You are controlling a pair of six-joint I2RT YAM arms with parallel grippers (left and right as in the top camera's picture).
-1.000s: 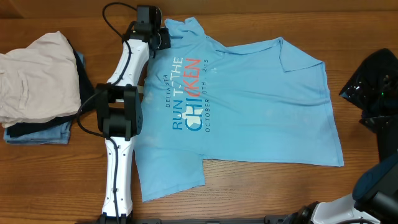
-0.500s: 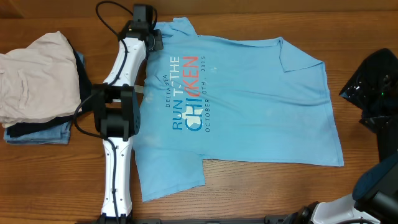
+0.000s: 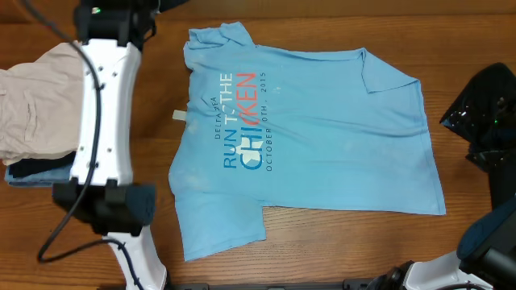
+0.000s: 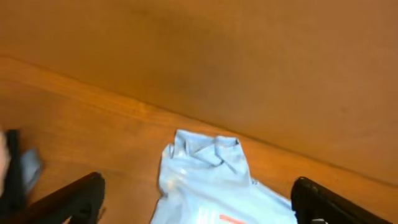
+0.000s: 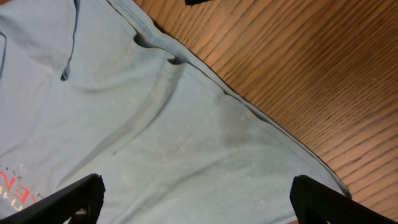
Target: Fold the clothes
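The clothes, a sky-blue T-shirt (image 3: pixel 322 137) with white and red-orange lettering, lie spread flat across the middle of the table. My left arm (image 3: pixel 105 121) is lifted high over the table's left side. In the left wrist view my left gripper (image 4: pixel 196 202) hangs open well clear of the shirt's far-left sleeve corner (image 4: pixel 205 168) and holds nothing. My right gripper (image 5: pixel 199 202) is open too, hovering over the shirt's fabric (image 5: pixel 124 124) near its hem edge without touching it. The right arm (image 3: pixel 484 105) stays at the table's right edge.
A cream-beige garment (image 3: pixel 40 105) is piled at the left on dark and denim-blue folded pieces (image 3: pixel 48 173). A small white tag (image 3: pixel 178 116) lies by the shirt's left edge. Bare wood (image 3: pixel 339 250) shows in front of the shirt.
My left gripper has opened and let go of the shirt's far-left corner. It has then risen and swung left. The shirt corner now lies rumpled. The right arm has not moved.
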